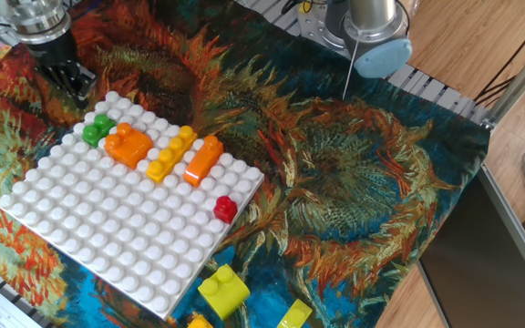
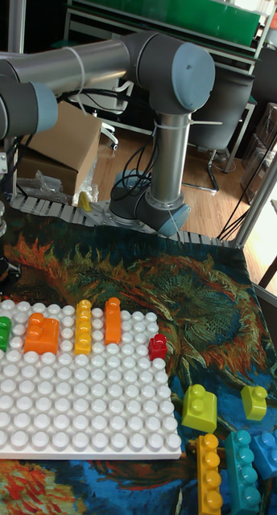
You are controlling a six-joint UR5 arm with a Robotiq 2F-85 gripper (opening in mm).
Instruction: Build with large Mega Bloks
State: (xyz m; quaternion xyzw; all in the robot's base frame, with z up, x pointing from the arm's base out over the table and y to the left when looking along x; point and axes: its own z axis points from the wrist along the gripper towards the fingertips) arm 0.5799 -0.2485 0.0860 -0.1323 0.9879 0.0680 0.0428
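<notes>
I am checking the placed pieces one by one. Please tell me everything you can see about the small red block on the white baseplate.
The red block is a small one-stud cube of glossy plastic, upright, with its round stud on top. It sits pressed on the white baseplate close to one edge, the edge nearest the loose bricks on the cloth. It stands alone: no other brick touches it, and the orange bar is a few studs away. The gripper is far from it.
</notes>
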